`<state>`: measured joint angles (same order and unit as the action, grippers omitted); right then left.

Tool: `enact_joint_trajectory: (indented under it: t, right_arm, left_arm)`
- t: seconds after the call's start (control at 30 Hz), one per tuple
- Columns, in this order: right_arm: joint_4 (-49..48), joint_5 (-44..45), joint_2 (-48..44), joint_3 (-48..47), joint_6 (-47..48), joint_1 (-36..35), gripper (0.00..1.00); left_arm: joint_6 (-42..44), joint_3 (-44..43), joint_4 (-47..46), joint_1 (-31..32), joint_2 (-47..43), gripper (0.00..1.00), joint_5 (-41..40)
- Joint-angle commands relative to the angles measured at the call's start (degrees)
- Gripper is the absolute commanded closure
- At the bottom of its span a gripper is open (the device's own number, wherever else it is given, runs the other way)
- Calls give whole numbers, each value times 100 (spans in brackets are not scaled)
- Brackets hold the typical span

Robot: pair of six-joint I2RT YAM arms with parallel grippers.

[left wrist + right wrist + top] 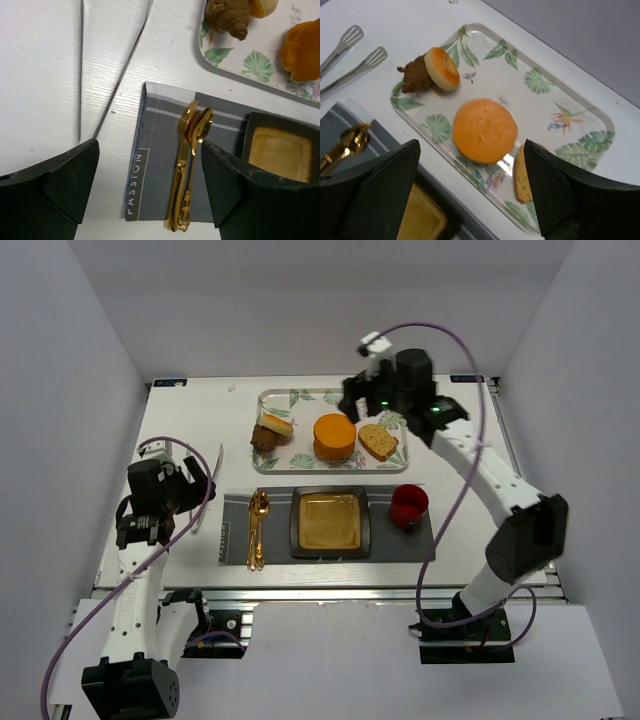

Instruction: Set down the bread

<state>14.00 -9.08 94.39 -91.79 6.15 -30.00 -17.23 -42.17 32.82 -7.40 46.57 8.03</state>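
The bread (334, 437) is a thick round orange loaf lying in the middle of a leaf-patterned tray (300, 400). In the right wrist view the bread (484, 130) lies just ahead of my open, empty right gripper (471, 150), a little above it. From the top, the right gripper (368, 412) hovers over the tray's right half, beside the loaf. My left gripper (195, 480) is open and empty over the table, left of the placemat. The loaf's edge shows in the left wrist view (302, 50).
A yellow square plate with a dark rim (296, 523) lies on a grey placemat (235, 530), with gold cutlery (257, 530) on its left and a red cup (409, 506) on its right. The tray also holds a toast slice (378, 443) and a brown piece with a small bun (270, 430). Metal tongs (100, 75) lie on the table.
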Motion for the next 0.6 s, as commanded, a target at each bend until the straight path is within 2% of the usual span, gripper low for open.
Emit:
enact_joint_trajectory:
  t: [0.0, 0.03, 0.07, 0.1, 0.13, 0.17, 0.2, 0.23, 0.27, 0.3, 0.37, 0.47, 0.57]
  right_arm:
    - [35, -1967, -841, 756, 357, 931, 13]
    - [-185, -2723, -1078, 1377, 613, 1282, 22]
    - [-405, -4070, -1481, 1714, 815, 1843, 29]
    - [-763, -4293, -1650, 2056, 930, 1979, 37]
    - [-950, -4225, -1791, 2451, 1036, 2041, 65]
    - [-891, -4103, -1897, 2586, 1202, 2094, 77]
    - [-821, -4119, -2081, 2700, 1378, 2129, 85]
    - [-750, -4197, -2256, 2945, 1545, 2182, 85]
    - [-732, -4372, -2337, 3069, 1590, 2200, 74]
    - [-715, -4391, -2407, 3279, 1608, 2226, 56]
    - [-653, -4401, -2565, 3421, 1574, 2226, 30]
    - [-591, -4304, -2732, 3641, 1468, 2244, 22]
    - [-802, -4260, -2847, 3861, 1319, 2297, 21]
  left_arm:
    - [518, -169, -153, -16, 89, 8, -205]
    - [580, -134, -196, -16, 107, 8, -223]
    - [650, -107, -284, -16, 151, 8, -267]
    - [843, -81, -320, -16, 238, 8, -276]
    - [940, -20, -363, -16, 300, 8, -285]
    - [1054, 24, -390, -7, 353, 8, -224]
    - [1195, 68, -512, -16, 405, 8, -171]
    - [1414, 191, -687, -16, 597, 8, -179]
    - [1477, 183, -680, -16, 712, 8, -223]
    - [1660, 131, -715, -16, 835, 8, -214]
    - [1715, 69, -777, -16, 1247, 8, -293]
    - [2048, -194, -654, -16, 1749, 7, -416]
    - [2277, -265, -645, 45, 2286, 2, -538]
